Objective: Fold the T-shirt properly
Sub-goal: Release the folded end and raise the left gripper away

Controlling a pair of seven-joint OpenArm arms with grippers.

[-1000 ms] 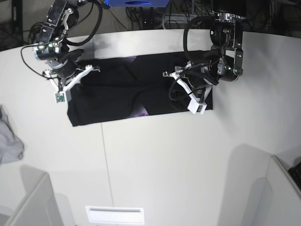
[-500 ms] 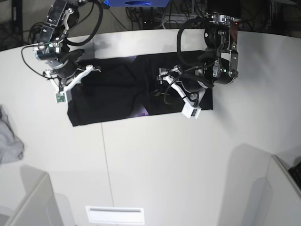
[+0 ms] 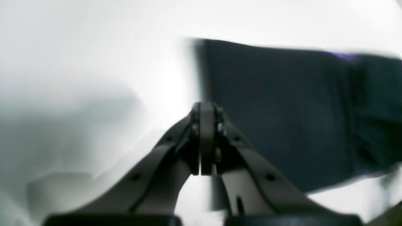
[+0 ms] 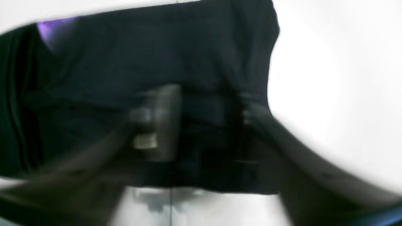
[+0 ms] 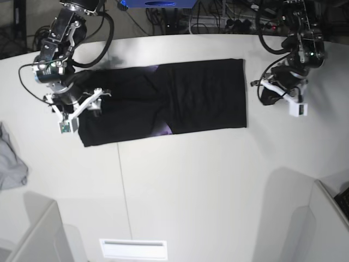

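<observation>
The black T-shirt (image 5: 163, 101) lies flat on the white table as a long folded strip, with a bit of purple print (image 5: 163, 130) showing at a fold. My left gripper (image 5: 256, 84) is off the shirt, just right of its right end. In the left wrist view it (image 3: 203, 125) is shut on nothing over bare table, with the shirt's edge (image 3: 282, 110) beside it. My right gripper (image 5: 97, 101) hovers over the shirt's left end. The right wrist view is blurred; there the gripper (image 4: 204, 119) is open, with black fabric (image 4: 157, 56) under and between the fingers.
A small light grey cloth (image 5: 11, 161) lies at the table's left edge. White bin walls stand at the lower left (image 5: 32, 229) and lower right (image 5: 327, 218). A slotted vent (image 5: 133, 248) sits near the front edge. Cables and a blue object (image 5: 158, 4) lie behind the table.
My left arm has swung right, off the shirt's right end, and its gripper has shut empty. My right gripper has opened and shifted slightly down-left. The shirt's right half now lies uncovered.
</observation>
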